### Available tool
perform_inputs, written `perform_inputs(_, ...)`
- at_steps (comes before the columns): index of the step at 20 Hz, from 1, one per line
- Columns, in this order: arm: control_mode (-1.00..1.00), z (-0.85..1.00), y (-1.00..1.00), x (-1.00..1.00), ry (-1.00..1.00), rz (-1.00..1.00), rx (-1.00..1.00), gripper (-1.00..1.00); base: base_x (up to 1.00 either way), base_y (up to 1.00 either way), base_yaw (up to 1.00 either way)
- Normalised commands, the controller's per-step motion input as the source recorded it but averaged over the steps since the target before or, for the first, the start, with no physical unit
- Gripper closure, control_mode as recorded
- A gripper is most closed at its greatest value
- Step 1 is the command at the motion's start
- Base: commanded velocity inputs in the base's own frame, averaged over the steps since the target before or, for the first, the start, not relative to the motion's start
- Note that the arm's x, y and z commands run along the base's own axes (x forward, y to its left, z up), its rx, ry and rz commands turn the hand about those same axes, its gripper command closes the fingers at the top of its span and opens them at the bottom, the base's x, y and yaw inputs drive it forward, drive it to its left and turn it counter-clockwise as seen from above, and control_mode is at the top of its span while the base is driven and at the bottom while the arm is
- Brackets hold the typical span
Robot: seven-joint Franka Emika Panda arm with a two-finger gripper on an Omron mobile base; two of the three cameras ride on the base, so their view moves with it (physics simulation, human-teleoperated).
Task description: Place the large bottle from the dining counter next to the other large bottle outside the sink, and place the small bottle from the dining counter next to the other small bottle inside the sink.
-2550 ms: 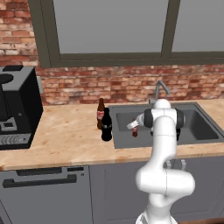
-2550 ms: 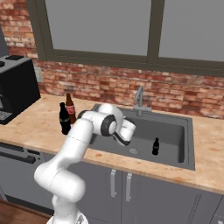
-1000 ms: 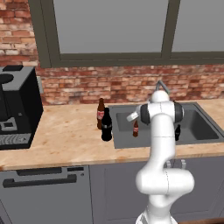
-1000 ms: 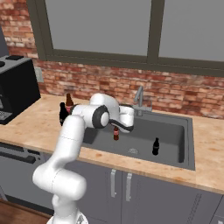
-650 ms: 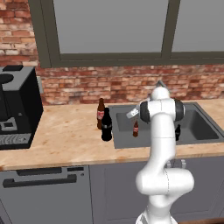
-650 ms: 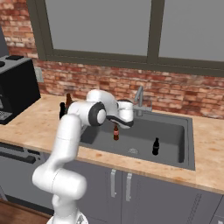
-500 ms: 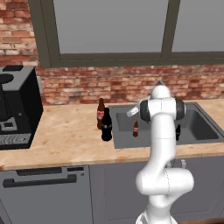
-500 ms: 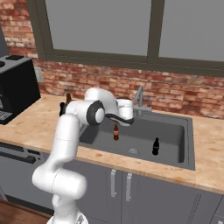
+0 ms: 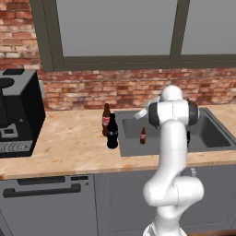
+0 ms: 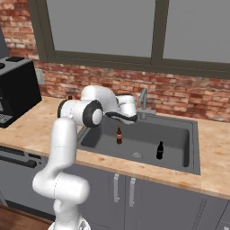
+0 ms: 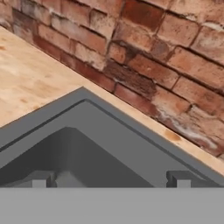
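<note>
The large bottle (image 9: 112,132), all black, stands on the counter touching or nearly touching the other large bottle (image 9: 106,119), brown with a red label, just left of the sink (image 9: 130,150). Inside the basin the small bottle (image 10: 119,134), brown, stands upright in the left half. The other small bottle (image 10: 159,150), black, stands apart from it toward the right. My gripper (image 10: 129,118) hovers open and empty above the small brown bottle. In the hand view its fingertips (image 11: 43,178) are spread wide over the sink's corner (image 11: 83,94). The dining counter is out of view.
A chrome faucet (image 10: 143,101) rises behind the basin, close to my hand. A black coffee machine (image 9: 16,110) sits at the counter's left end. A brick wall (image 11: 144,57) and windows run along the back.
My gripper let go of the small brown bottle inside the sink and has lifted up and back from it. The bottle stays upright; the other bottles have not moved.
</note>
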Motion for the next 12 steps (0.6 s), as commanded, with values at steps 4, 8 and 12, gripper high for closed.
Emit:
perform_inputs(4, -1.00, 0.36, 0.00, -0.33, 0.00, 0.00, 0.00, -1.00, 0.00, 0.00, 0.00)
perform_inputs(8, -1.00, 0.31, 0.00, -0.27, 0.00, 0.00, 0.00, -1.00, 0.00, 0.00, 0.00)
perform_inputs(12, -1.00, 0.22, 0.00, -0.28, 0.00, 0.00, 0.00, -1.00, 0.00, 0.00, 0.00)
